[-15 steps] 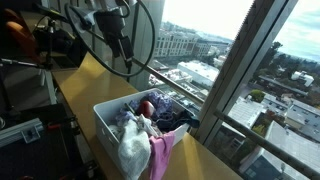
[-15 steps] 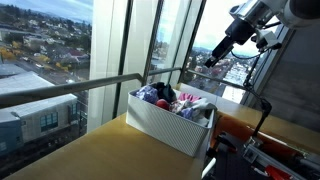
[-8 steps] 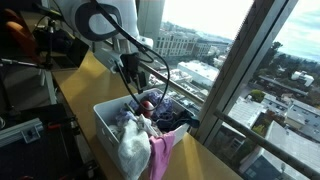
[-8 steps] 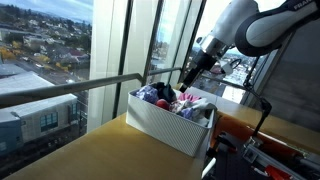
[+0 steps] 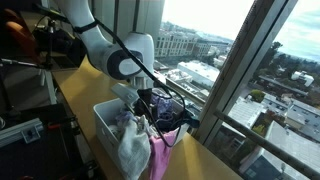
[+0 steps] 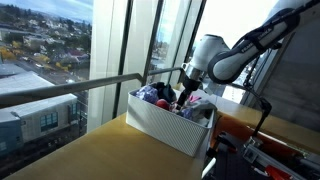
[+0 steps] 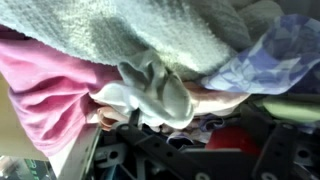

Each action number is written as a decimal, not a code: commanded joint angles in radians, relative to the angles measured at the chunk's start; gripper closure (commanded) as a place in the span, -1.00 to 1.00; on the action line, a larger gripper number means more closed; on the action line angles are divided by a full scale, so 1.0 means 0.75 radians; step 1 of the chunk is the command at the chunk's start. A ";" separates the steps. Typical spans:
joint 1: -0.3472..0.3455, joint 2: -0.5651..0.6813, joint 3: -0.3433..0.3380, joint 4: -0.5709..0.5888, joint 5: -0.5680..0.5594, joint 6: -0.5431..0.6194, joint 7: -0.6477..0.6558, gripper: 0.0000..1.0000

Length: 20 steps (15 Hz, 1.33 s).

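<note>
Claw [image 5: 150, 106] low in white bin [image 6: 165, 125] of clothes [image 6: 158, 95]
Jaws spread, nothing pinched; grey sock [image 7: 160, 88] lies nearest, on the pile beside pink cloth [image 7: 50, 95]; bin sits on table [image 6: 90, 150] by window.

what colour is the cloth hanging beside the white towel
Pink; the cloth shows best in an exterior view, draped over the bin rim.

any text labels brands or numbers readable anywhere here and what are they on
None: no word, label, brand or number can be read in any view.
white bin: plain wall, no print in both exterior views.
clothes: no tag or logo shows in the wrist view.
buildings outside: any signs too small to read.
</note>
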 commanded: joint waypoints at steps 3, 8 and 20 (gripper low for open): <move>0.011 0.212 -0.054 0.144 -0.030 -0.164 0.012 -1.00; -0.015 0.341 -0.002 0.239 0.034 -0.359 -0.021 -0.50; -0.062 -0.016 0.038 0.175 0.216 -0.558 -0.065 0.95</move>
